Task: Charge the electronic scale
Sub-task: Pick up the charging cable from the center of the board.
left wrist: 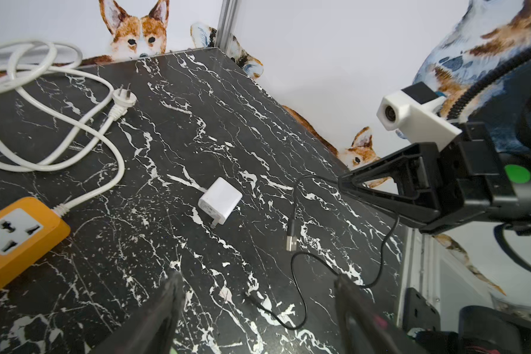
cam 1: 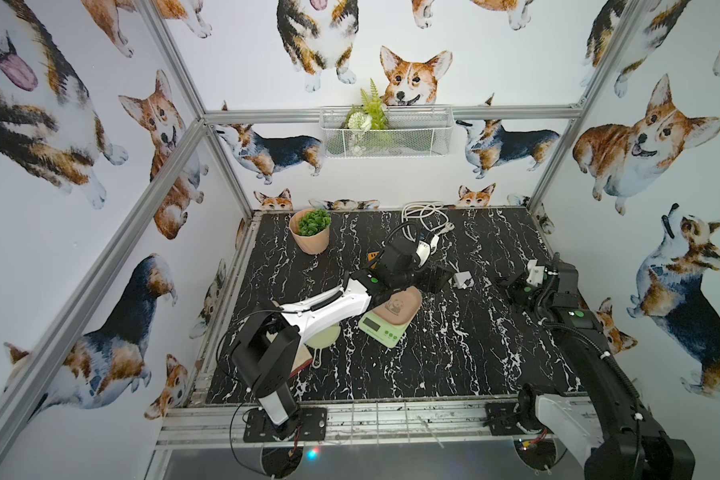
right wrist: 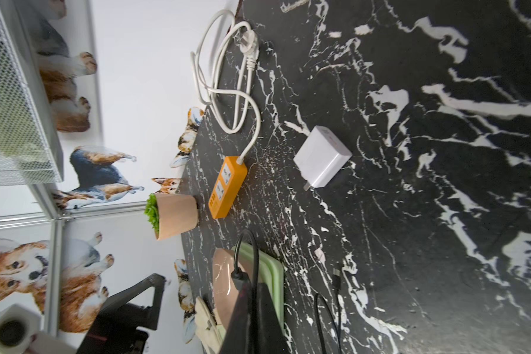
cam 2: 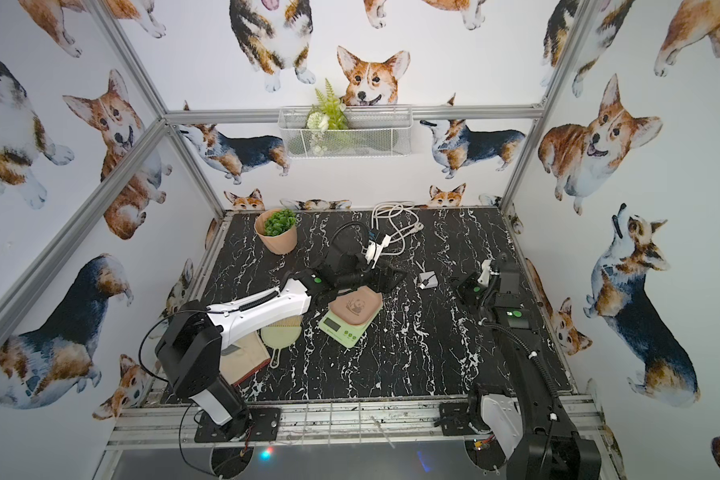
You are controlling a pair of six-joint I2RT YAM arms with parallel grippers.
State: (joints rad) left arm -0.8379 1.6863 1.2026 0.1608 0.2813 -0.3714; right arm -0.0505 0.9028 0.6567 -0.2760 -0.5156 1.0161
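Black marbled tabletop (cam 1: 454, 353) fills the cell, with corgi wallpaper all round. We find the electronic scale (cam 1: 381, 326) near the middle of it, toward the front and partly under the left arm. Its pink tray (cam 1: 400, 306) sits on top, behind the display.

In the left wrist view, the left gripper (left wrist: 256, 279) has its jaws spread wide with nothing in them. It hangs over the small plug (left wrist: 249, 295) of the black cable (left wrist: 293, 211), which lies on the table. The right gripper (left wrist: 342, 181) is clenched on that cable partway along.

We judge the scale to be light, stiff plastic, apt to skid on this smooth surface. The tray looks loose and would likely lift off. We would brace or take the green body by its side edges, never by the tray. We cannot see its charging port.
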